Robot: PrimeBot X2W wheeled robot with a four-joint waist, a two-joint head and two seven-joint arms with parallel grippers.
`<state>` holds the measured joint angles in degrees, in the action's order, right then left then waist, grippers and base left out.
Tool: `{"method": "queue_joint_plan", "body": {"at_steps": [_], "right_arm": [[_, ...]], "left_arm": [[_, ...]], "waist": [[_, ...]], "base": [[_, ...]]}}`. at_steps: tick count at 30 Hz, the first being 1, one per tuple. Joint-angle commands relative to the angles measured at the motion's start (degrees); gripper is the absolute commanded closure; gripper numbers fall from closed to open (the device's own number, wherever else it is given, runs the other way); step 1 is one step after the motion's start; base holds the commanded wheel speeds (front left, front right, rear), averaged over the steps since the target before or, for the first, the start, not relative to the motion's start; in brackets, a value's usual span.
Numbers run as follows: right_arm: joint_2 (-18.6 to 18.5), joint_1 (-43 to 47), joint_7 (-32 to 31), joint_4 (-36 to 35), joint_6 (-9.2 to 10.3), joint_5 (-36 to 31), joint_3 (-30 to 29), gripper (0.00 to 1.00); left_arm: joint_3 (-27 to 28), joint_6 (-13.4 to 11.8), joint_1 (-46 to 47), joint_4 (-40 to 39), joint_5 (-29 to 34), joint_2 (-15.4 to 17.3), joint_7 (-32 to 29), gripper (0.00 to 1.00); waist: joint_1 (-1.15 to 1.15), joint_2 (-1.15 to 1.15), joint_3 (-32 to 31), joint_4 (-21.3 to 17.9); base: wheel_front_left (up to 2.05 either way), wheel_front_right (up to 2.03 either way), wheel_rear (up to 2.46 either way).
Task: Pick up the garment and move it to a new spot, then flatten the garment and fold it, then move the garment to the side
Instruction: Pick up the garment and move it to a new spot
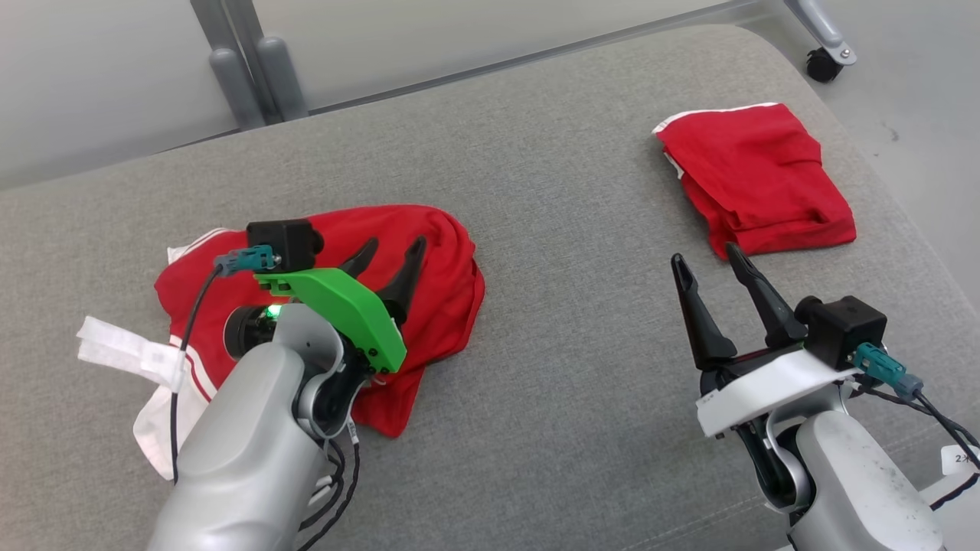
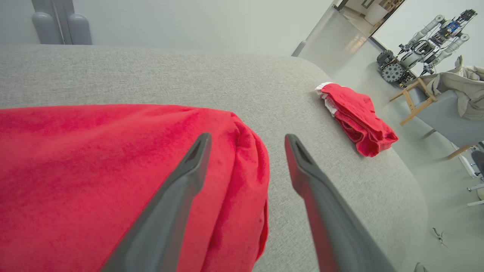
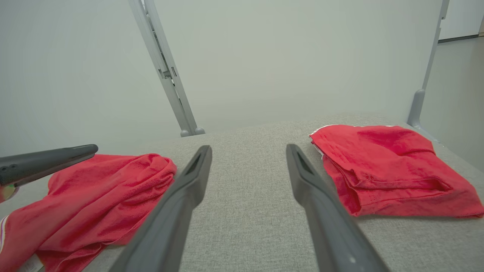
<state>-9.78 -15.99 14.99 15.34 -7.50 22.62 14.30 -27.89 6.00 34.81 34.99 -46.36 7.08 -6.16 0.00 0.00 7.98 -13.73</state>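
Left gripper point(image 1: 396, 242): fingers spread wide with nothing pinched between them. It sits right over the cloth, and I can't tell from here whether the tips touch it.
Crumpled red garment point(image 1: 440, 283): bunched in a heap on the left of the grey cushion point(image 1: 536, 153), white trim showing along its left edge, and it runs under the left arm.
Left wrist view: one finger lies across red cloth and the other across bare grey fabric, just past the heap's rolled edge.
White tag point(image 1: 126, 348): pokes out from the left arm's cable.
Right gripper point(image 1: 706, 255): wide apart too and empty, hanging over bare cushion.
Folded red garment point(image 1: 758, 180): a neat block at the cushion's right edge, just beyond the right fingertips and well apart from the heap.
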Motion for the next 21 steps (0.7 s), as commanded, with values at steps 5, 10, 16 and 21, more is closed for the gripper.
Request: {"method": "queue_joint_plan", "body": {"at_steps": [5,10,16,21], "right_arm": [[-0.92,0.55,0.24,0.17,0.02,0.13,-0.23,0.0],[-1.59,2.1,0.22,0.19,0.02,-0.04,-0.5,0.0],[-2.15,4.07,0.21,-0.25,0.02,-0.34,-1.24,0.0],[-2.23,6.3,0.22,-0.99,0.02,-0.48,-1.79,0.0]], "left_arm": [[-1.75,1.13,2.37,3.45,2.09,0.08,6.31,0.0],[-2.24,1.36,0.63,1.98,3.13,2.4,11.84,0.0],[-1.36,-1.4,-4.45,-3.2,6.43,7.33,17.45,0.0],[-0.1,-5.89,-12.48,-11.23,9.32,11.56,20.12,0.0]], "waist": [[0.0,0.0,-0.97,3.79],[0.0,0.0,-3.19,7.98],[0.0,0.0,-5.87,11.21],[0.0,0.0,-7.67,12.21]], "base": [[0.0,0.0,0.0],[0.0,0.0,0.0],[0.0,0.0,0.0],[0.0,0.0,0.0]]}}
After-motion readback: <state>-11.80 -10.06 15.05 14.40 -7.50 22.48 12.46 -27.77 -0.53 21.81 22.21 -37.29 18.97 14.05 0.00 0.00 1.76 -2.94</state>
